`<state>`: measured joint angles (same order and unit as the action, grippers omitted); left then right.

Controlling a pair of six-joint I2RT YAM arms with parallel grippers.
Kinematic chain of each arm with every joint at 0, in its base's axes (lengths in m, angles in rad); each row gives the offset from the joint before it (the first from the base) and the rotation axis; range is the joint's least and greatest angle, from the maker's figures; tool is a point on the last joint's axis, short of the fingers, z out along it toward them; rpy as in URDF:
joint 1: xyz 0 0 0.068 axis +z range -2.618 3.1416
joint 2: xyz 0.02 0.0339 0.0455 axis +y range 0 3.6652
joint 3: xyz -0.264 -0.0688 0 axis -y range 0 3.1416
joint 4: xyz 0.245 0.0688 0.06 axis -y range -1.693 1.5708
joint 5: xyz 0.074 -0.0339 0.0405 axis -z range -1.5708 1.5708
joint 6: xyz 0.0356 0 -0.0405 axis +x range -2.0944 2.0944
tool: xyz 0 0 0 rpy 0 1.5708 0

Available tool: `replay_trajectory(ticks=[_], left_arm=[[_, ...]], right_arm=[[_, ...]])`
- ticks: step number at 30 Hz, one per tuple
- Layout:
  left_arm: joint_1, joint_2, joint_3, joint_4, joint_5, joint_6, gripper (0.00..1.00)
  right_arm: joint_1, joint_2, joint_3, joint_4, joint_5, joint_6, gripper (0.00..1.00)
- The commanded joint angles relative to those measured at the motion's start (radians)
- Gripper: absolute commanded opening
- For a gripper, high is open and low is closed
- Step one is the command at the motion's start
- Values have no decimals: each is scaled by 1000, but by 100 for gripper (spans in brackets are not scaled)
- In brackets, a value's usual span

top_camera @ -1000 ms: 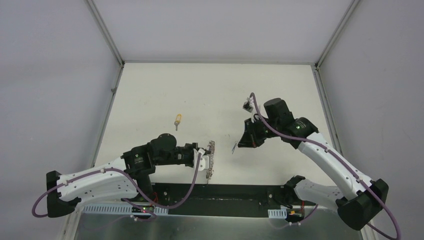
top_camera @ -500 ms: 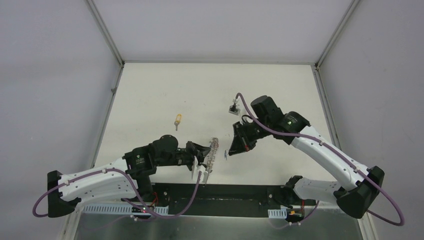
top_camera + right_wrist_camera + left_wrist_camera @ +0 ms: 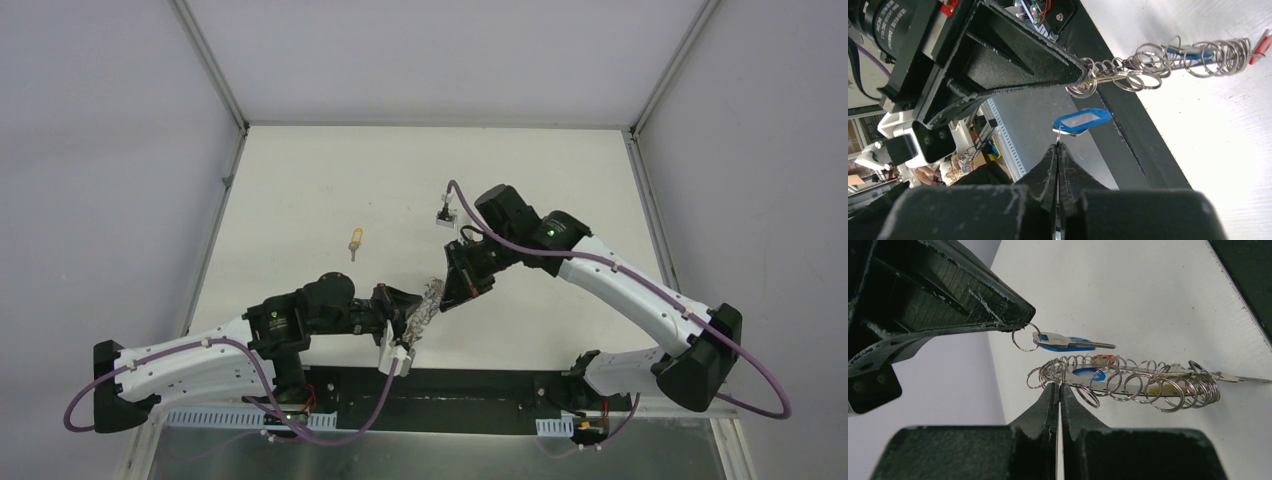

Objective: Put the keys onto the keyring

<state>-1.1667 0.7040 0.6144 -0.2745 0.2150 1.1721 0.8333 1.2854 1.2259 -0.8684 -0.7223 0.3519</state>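
The left jaws are shut tight on one end of the keyring (image 3: 1128, 385), pinching a few of its wire loops. The keyring hangs down from them, over the near side of the worktop (image 3: 330, 180). Some keys sit among its loops; a blue one and a red one show.

The right jaws are shut too. They pinch the little ring (image 3: 1026, 337) of a blue key (image 3: 1068, 343). That key hangs just beside the held end of the keyring, very close, but not touching as far as I can tell. A yellow key (image 3: 355, 240) lies on the worktop, well apart from both arms.

The step now, I think, is to hook the little ring onto a loop of the keyring. To do it well, the left jaws should hold the keyring very steady, because it looks floppy. The right jaws should come in slowly and aim the little ring at one loop, not the whole bunch. A hard push could bend the loops or knock the blue key loose.
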Motion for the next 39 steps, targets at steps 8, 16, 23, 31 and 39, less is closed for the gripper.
replay_trajectory(ticks=[8,16,23,31,39], left_arm=[[-31,10,33,-5,28,38,0],[-40,7,38,-14,21,37,0],[-46,7,36,-20,20,31,0],[-51,12,36,-22,15,29,0],[-52,12,36,-22,11,14,0]], right_arm=[[46,98,87,-29,45,52,0],[47,152,93,-34,47,59,0],[47,177,93,-22,33,61,0],[47,196,90,-25,2,61,0],[47,183,55,-31,18,51,0]])
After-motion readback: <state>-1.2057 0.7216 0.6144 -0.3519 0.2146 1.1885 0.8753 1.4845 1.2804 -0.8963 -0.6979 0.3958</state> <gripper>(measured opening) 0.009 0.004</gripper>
